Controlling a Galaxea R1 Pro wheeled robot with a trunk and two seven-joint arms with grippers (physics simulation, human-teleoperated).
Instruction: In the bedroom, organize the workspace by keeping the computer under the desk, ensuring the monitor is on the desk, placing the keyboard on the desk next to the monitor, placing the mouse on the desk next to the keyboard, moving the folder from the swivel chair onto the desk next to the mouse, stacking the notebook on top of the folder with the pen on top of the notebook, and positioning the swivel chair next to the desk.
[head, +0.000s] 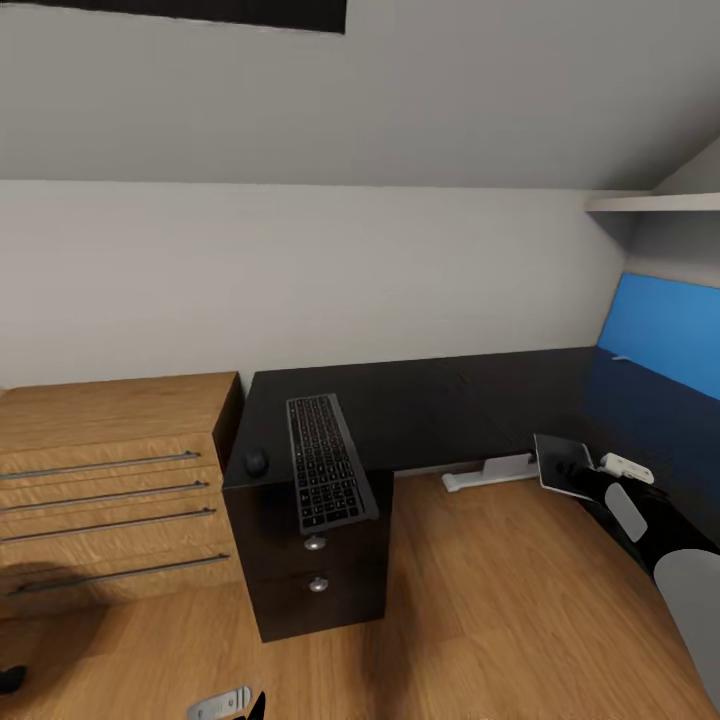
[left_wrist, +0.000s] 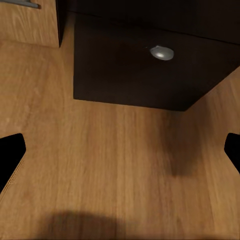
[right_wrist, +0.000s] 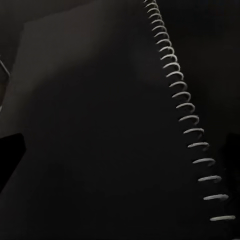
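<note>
**At the desk corner: notebook in your right gripper's view**

Nearest you, your left gripper (left_wrist: 120, 150) is hanging over the wooden floor (left_wrist: 100, 165) with its fingers spread wide apart and holding nothing, facing the black drawer unit (left_wrist: 130, 65) and one silver knob (left_wrist: 161, 52). The drawers are sitting closed, so you are not seeing their contents. On the desk (head: 450, 400) above them, the keyboard (head: 325, 460) is lying with its near end jutting past the front edge, and the mouse (head: 257, 461) is sitting just beside it. To your right, the notebook (head: 562, 463) is showing tilted at the desk edge, beside your right arm; whether your right gripper (right_wrist: 120, 150) is clamping it I cannot tell. Its spiral binding (right_wrist: 185, 120) is running across the wrist view. The wooden dresser (head: 110, 480) is standing left of the desk.
</note>
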